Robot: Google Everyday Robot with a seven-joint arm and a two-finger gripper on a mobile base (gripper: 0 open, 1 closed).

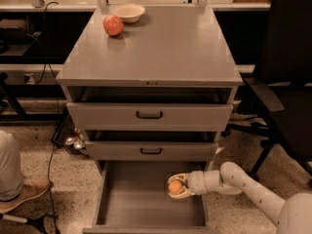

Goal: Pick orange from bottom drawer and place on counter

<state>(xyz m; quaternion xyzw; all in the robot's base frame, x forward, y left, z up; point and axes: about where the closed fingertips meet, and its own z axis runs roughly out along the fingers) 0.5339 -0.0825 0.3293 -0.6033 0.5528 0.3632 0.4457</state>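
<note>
Our gripper is clamped on the orange, lifted over the bottom drawer near its right wall. Grab looks done, so next we lift clear of the drawer above and go up onto the counter.

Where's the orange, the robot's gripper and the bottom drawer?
orange point(175, 186): camera view, middle of the fruit.
gripper point(172, 187): camera view, between its fingertips, closed on the orange over the drawer's right side.
bottom drawer point(139, 194): camera view, bare grey floor.

White rounded arm, cream pincer over bottom drawer.
</note>
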